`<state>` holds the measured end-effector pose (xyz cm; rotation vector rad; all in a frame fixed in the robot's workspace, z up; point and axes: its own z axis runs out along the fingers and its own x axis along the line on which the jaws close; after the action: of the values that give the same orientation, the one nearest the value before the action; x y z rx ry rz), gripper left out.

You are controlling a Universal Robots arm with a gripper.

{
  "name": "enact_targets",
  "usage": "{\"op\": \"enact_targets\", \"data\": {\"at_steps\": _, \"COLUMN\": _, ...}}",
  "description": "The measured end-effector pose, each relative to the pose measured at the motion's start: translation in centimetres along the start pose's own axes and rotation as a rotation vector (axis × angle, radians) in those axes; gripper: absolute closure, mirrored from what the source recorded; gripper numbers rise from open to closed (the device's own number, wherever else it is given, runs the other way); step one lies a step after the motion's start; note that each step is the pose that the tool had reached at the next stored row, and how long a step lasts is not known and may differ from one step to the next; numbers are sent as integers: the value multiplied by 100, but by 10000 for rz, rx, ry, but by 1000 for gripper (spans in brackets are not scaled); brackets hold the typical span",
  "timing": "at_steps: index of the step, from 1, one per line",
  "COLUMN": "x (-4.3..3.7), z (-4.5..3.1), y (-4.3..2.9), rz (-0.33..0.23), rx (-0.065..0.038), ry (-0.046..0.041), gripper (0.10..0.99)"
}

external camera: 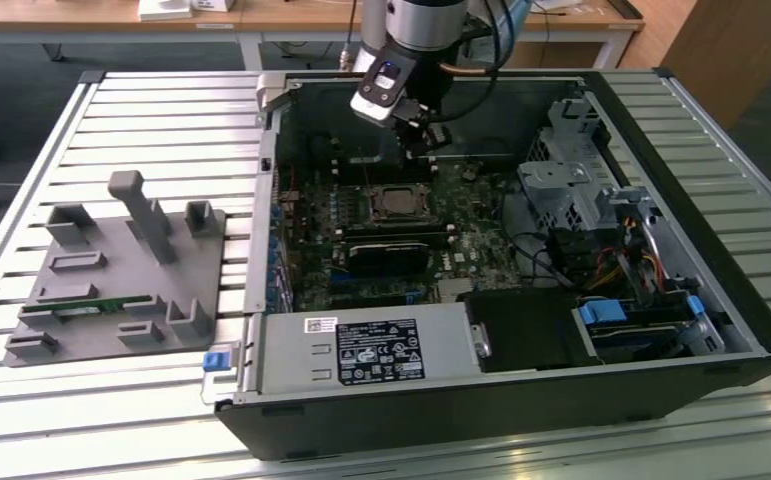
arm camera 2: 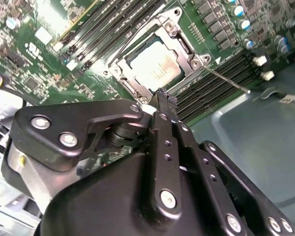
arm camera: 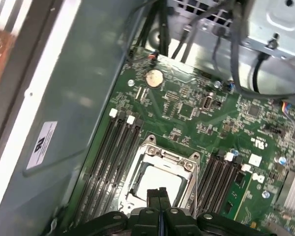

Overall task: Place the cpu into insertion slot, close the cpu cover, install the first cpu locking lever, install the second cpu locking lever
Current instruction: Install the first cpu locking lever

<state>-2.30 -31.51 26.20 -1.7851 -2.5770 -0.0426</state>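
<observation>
Cpu (arm camera: pixel 152 179) lies within the cpu cover (arm camera: pixel 169 157) rim, gripper (arm camera: pixel 159 191) (fingers pressed together) above its edge.

Soft, even light falls from above in the exterior view. The slatted table (external camera: pixel 132 100) comes out pale and bright, while the inside of the computer case (external camera: pixel 492 410) sits in shade, its circuit board (external camera: pixel 472 215) dim and murky. Shadows are faint and soft-edged. In the second wrist view the cpu (arm camera 2: pixel 157 69) catches the light and washes out to a pale glare. The gripper (arm camera 2: pixel 165 96), close to the lens, is a dark mass with small glints on its screws. In the first wrist view the case wall (arm camera: pixel 64 88) carries a broad milky sheen and looks blurred.
</observation>
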Motion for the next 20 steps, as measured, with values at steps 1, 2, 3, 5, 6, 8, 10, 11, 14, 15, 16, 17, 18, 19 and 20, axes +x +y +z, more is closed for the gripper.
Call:
{"op": "enact_targets", "data": {"at_steps": 1, "x": 0, "z": 0, "y": 0, "rz": -149, "rx": 2, "ry": 3, "gripper": 980}}
{"op": "enact_targets", "data": {"at_steps": 2, "x": 0, "z": 0, "y": 0, "rz": -294, "rx": 6, "ry": 6, "gripper": 980}}
{"op": "enact_targets", "data": {"at_steps": 3, "x": 0, "z": 0, "y": 0, "rz": -424, "rx": 9, "ry": 8, "gripper": 980}}
{"op": "enact_targets", "data": {"at_steps": 5, "x": 0, "z": 0, "y": 0, "rz": -675, "rx": 14, "ry": 12, "gripper": 980}}
{"op": "enact_targets", "data": {"at_steps": 6, "x": 0, "z": 0, "y": 0, "rz": -819, "rx": 17, "ry": 15, "gripper": 980}}
{"op": "enact_targets", "data": {"at_steps": 8, "x": 0, "z": 0, "y": 0, "rz": -1009, "rx": 20, "ry": 19, "gripper": 980}}
{"op": "enact_targets", "data": {"at_steps": 10, "x": 0, "z": 0, "y": 0, "rz": -1163, "rx": 24, "ry": 22, "gripper": 980}}
{"op": "enact_targets", "data": {"at_steps": 11, "x": -1, "z": 0, "y": 0, "rz": -1359, "rx": 28, "ry": 25, "gripper": 980}}
{"op": "enact_targets", "data": {"at_steps": 14, "x": -1, "z": 0, "y": 0, "rz": -1787, "rx": 37, "ry": 33, "gripper": 980}}
{"op": "enact_targets", "data": {"at_steps": 15, "x": -1, "z": 0, "y": 0, "rz": -1947, "rx": 41, "ry": 36, "gripper": 980}}
{"op": "enact_targets", "data": {"at_steps": 16, "x": -1, "z": 0, "y": 0, "rz": -2106, "rx": 45, "ry": 38, "gripper": 980}}
{"op": "enact_targets", "data": {"at_steps": 17, "x": -1, "z": 0, "y": 0, "rz": -2272, "rx": 48, "ry": 42, "gripper": 980}}
{"op": "enact_targets", "data": {"at_steps": 18, "x": -1, "z": 0, "y": 0, "rz": -2423, "rx": 50, "ry": 45, "gripper": 980}}
{"op": "enact_targets", "data": {"at_steps": 19, "x": -1, "z": 0, "y": 0, "rz": -2581, "rx": 54, "ry": 48, "gripper": 980}}
{"op": "enact_targets", "data": {"at_steps": 20, "x": -1, "z": 0, "y": 0, "rz": -2761, "rx": 57, "ry": 51, "gripper": 980}}
